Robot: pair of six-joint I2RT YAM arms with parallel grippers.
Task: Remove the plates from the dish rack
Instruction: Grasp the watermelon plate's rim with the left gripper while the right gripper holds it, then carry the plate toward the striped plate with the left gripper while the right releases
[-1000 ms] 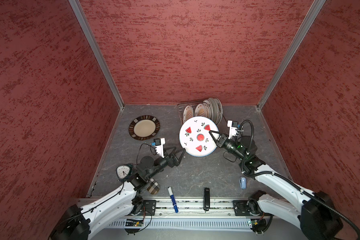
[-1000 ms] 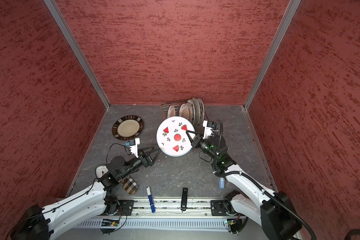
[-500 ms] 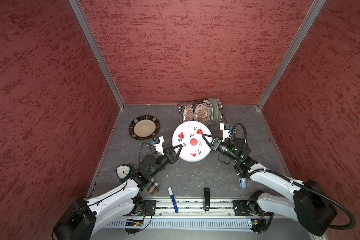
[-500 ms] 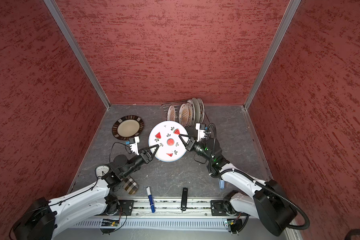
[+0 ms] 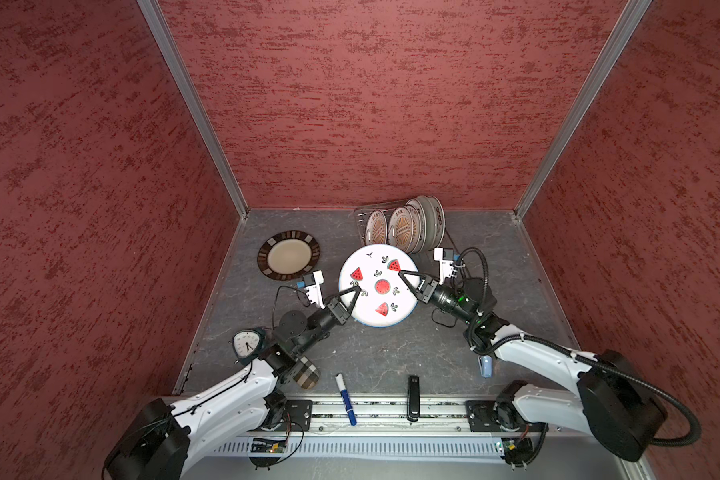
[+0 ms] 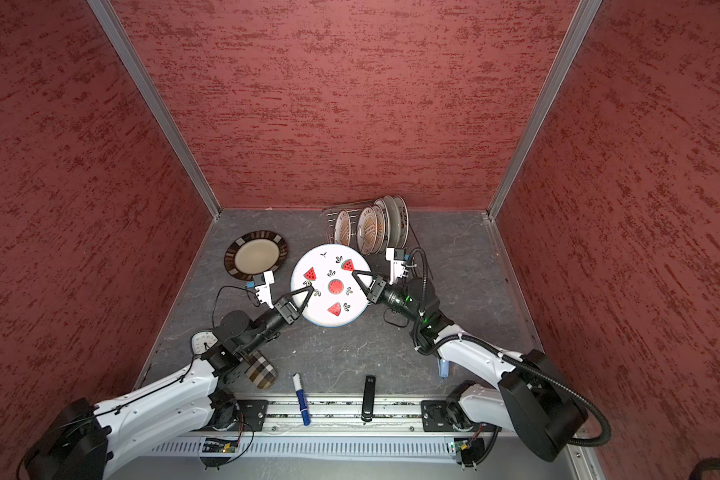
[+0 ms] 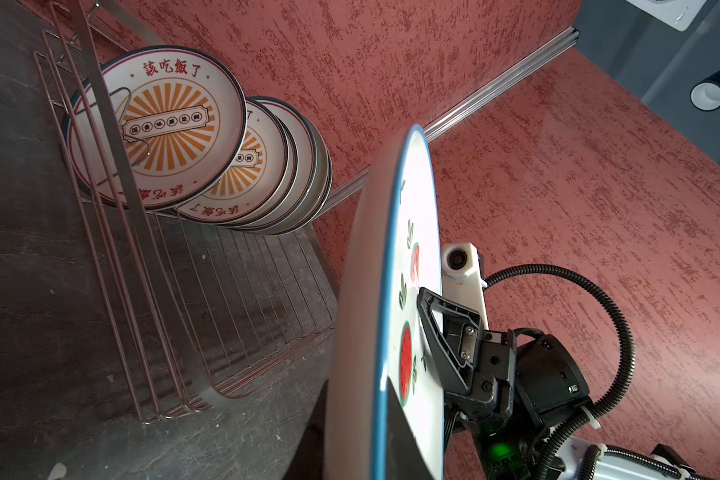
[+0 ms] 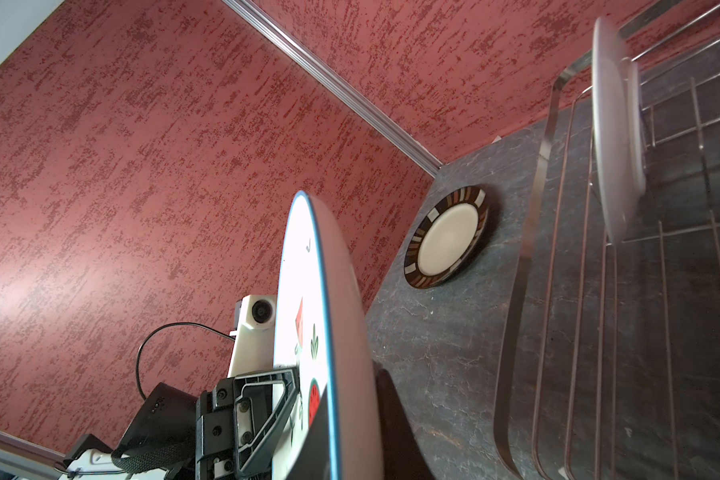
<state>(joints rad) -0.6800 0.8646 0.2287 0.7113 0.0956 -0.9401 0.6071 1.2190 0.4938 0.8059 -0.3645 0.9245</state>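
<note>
near edge: blue marker [image 5: 345,398] and a black clip-like thing [image 5: 413,397], too small to name. plaid object [image 5: 305,372] half hidden under the left arm, clock [image 5: 246,343] just left of it. small blue item [image 5: 486,367] mostly in view beside the right arm

mid counter [image 5: 391,353]: watermelon plate [image 5: 377,299] face up between both arms, just near of the dish rack [image 7: 233,299]. left pincer [image 5: 354,289] clamped on its left rim, right pincer [image 5: 400,274] clamped on its right rim. both top views give only the upper finger of each, lower ones hidden under the plate. both wrist views see the plate edge-on, a dark finger on either side of the rim

far left: dark-rimmed plate [image 5: 288,260] flat on the counter, apart from the rest

far: rack at the back wall, sunburst plates [image 5: 404,226] upright from its left end to its middle. left wrist view shows two printed faces, rims behind packed tight, count unclear. right wrist view gets one blurred plate, nearly edge-on
</note>
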